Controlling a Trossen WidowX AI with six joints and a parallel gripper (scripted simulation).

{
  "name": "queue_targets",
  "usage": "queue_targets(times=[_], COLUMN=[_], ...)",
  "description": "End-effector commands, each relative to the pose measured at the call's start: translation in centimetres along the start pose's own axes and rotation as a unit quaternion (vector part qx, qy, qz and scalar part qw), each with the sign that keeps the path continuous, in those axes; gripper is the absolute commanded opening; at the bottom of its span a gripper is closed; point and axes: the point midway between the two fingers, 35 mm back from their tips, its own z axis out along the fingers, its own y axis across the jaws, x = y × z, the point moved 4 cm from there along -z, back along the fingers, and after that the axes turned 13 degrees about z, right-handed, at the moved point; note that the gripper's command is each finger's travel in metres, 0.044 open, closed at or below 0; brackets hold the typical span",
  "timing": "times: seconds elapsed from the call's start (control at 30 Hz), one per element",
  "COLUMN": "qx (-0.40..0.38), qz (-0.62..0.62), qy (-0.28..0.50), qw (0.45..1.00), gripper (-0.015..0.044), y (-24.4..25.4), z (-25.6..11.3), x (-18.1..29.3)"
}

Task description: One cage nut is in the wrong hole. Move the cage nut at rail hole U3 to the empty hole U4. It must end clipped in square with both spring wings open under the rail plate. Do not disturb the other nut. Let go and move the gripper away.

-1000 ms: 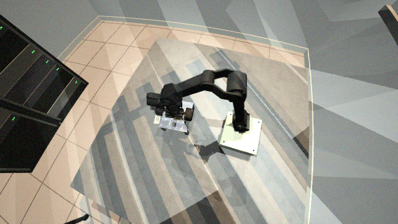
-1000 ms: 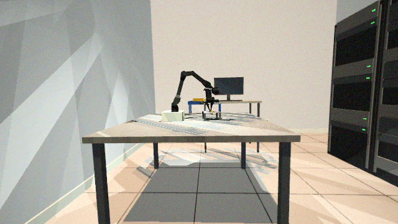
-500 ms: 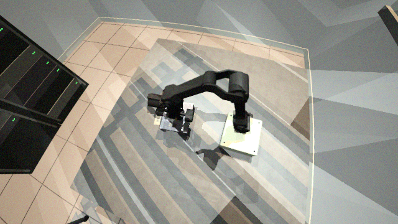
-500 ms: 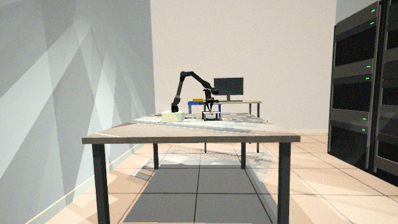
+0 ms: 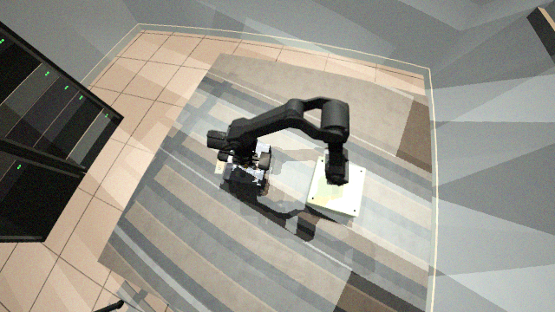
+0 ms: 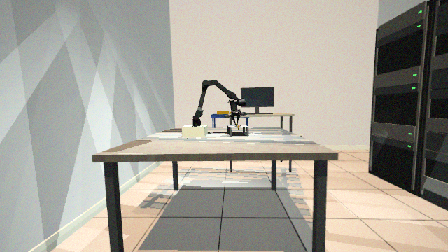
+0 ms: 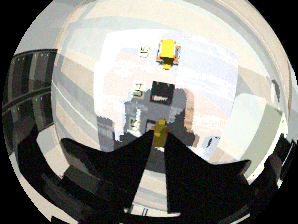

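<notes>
My gripper [image 7: 158, 135] [image 6: 238, 125] is shut on a yellow cage nut [image 7: 160, 128], just above the rail plate [image 7: 210, 67] [image 6: 248, 131] at U3. The dark edge of hole U3 [image 7: 150, 125] shows beside the nut's left side, so the nut looks raised from it; its wings cannot be made out. Hole U4 [image 7: 162, 92] is dark and empty, straight ahead of the held nut in the wrist view. The other yellow cage nut [image 7: 167, 50] sits in the plate at U5, farther ahead. In the top view the arm hides most of the plate.
The cream base block [image 5: 353, 195] [image 6: 194, 131] under the arm stands beside the rail plate. Printed hole labels run along the plate's left side in the wrist view. Striped shadows cross the table [image 5: 186, 234] and plate. Dark server racks [image 5: 39, 108] stand beyond the table.
</notes>
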Motion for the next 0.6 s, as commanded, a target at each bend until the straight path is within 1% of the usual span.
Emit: queue_targets(times=[0.0, 0.57], qx=[-0.003, -0.012], qz=[0.002, 0.002], qy=[0.001, 0.003], qw=[1.0, 1.0], gripper=[0.0038, 0.0038], y=[-0.11, -0.24], z=[0.02, 0.02], x=[-0.03, -0.03])
